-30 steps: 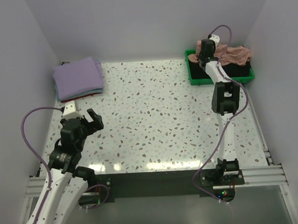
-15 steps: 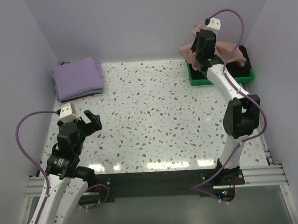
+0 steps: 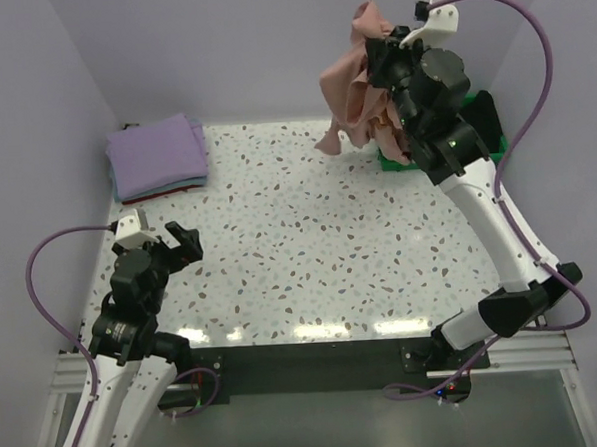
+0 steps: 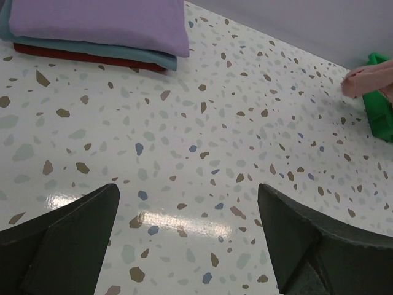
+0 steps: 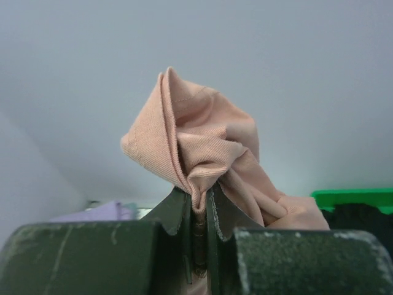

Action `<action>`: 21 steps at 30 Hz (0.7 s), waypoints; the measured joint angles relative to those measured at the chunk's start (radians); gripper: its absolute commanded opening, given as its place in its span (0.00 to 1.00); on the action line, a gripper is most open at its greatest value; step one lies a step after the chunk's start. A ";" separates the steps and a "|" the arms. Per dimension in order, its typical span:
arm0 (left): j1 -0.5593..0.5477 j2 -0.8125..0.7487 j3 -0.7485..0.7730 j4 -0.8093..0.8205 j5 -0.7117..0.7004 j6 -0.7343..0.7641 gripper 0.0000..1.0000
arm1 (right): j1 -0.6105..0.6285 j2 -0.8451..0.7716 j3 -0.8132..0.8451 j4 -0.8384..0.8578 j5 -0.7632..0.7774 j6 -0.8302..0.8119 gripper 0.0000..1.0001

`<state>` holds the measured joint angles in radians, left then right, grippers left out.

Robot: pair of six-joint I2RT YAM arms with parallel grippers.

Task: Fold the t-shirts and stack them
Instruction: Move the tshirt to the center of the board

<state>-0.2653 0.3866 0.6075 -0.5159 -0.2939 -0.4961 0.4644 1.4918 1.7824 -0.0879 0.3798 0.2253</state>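
Salmon-pink t-shirt [image 3: 349, 86] aloft near tray [image 5: 356, 194] rim

Speckled table [image 3: 310, 253], folded shirt stack [image 3: 158, 156], green tray [image 4: 379, 117]

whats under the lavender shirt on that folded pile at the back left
Under the lavender shirt, the left wrist view shows the edge of a teal folded layer and, below it, a red one resting on the table. Only their edges show; the rest is covered.

Salmon-pink t-shirt [image 3: 346, 86] hangs bunched in the air; lavender t-shirt [image 3: 157, 154] lies folded far left
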 measured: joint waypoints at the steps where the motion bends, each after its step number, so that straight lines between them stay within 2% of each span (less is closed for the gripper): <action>1: 0.000 0.000 0.000 0.001 0.002 0.000 1.00 | 0.019 -0.005 0.038 -0.033 -0.023 0.008 0.00; 8: 0.000 0.000 0.000 0.006 0.011 0.001 1.00 | 0.200 0.027 0.326 -0.273 -0.149 0.041 0.00; 12: 0.000 0.002 0.000 0.006 0.013 0.001 1.00 | 0.283 0.066 0.430 -0.349 -0.189 0.052 0.00; 15: 0.000 0.003 0.000 0.006 0.014 0.001 1.00 | 0.299 0.069 0.433 -0.392 -0.188 0.072 0.00; 18: 0.000 0.006 0.000 0.006 0.014 0.000 1.00 | 0.298 0.055 0.367 -0.407 -0.149 0.092 0.00; 21: 0.000 0.010 0.000 0.006 0.013 0.001 1.00 | 0.294 -0.010 0.154 -0.406 -0.056 0.122 0.00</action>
<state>-0.2653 0.3969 0.6075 -0.5102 -0.2806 -0.4953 0.7586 1.4815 1.9362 -0.4934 0.3241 0.3477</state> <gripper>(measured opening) 0.997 0.065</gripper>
